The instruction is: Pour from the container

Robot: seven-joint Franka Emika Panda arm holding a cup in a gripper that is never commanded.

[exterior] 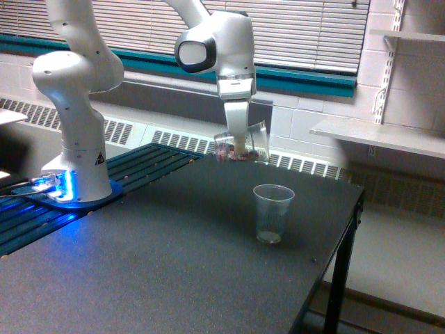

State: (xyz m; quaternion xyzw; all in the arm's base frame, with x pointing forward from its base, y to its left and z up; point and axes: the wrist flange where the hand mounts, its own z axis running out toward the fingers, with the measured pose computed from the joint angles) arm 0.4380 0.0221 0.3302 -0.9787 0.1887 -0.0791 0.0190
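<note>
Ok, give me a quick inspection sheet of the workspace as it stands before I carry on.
Surface: dark table, bare apart from one cup.
Job's things: container with reddish pieces, held in the air, tipped on its side; tapered clear cup upright on the table, a little pale material at its bottom.
Clutter: nothing seen.
Gripper: jaws shut on the container.
Cables: a few plugged into the arm base at the left.
Surroundings: arm base glowing blue, wall shelf, window blinds.
</note>
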